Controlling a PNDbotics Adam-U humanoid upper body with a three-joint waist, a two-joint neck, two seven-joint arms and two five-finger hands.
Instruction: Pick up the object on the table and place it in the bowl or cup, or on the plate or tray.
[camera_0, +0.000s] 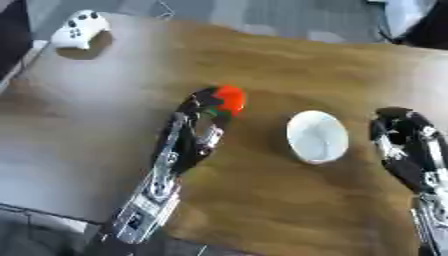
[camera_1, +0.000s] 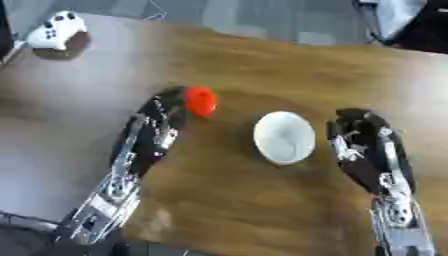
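A small red-orange object (camera_0: 231, 98) with a bit of green under it sits at the fingertips of my left hand (camera_0: 203, 112), left of the table's middle. The fingers curl round it from the near side. A white bowl (camera_0: 317, 136) stands to the right of it, a short gap away, with nothing inside. My right hand (camera_0: 401, 137) hovers above the table just right of the bowl, fingers relaxed and holding nothing.
A white game controller (camera_0: 80, 29) lies at the far left corner of the wooden table (camera_0: 262, 200). A dark shape shows at the far right edge. The table's near edge runs close below my left forearm.
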